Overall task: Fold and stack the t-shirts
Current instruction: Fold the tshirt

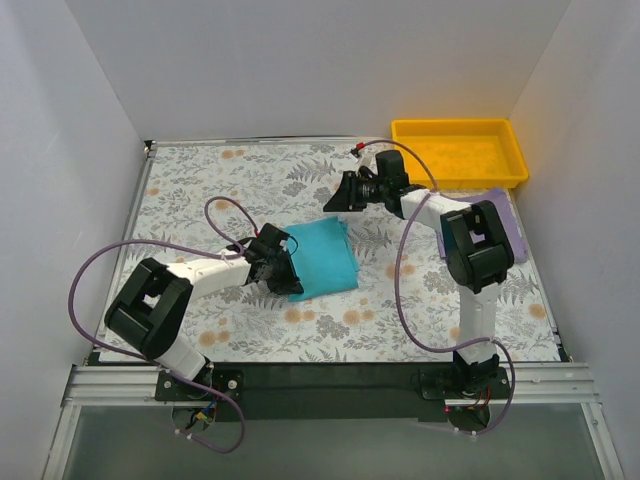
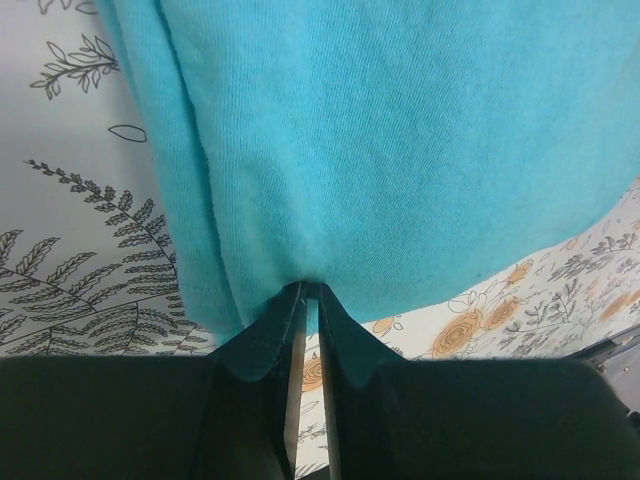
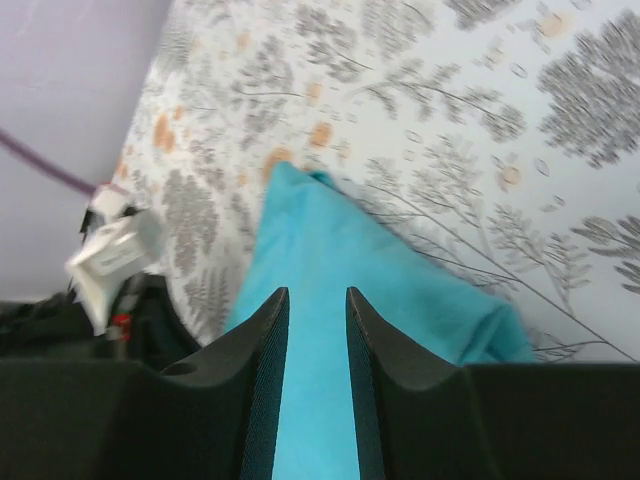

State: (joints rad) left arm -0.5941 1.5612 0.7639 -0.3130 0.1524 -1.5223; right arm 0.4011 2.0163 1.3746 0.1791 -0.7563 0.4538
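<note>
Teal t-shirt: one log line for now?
teal t-shirt folded | left gripper jaws slightly open at its edge | right gripper jaws open, empty

Yellow plastic tray (image 1: 460, 150) sits at the floral tablecloth's (image 1: 250, 175) far right corner

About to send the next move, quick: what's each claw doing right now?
Left claw: slightly open, at the edge of the teal t-shirt.
Right claw: open, holding nothing, above the teal t-shirt.
</note>
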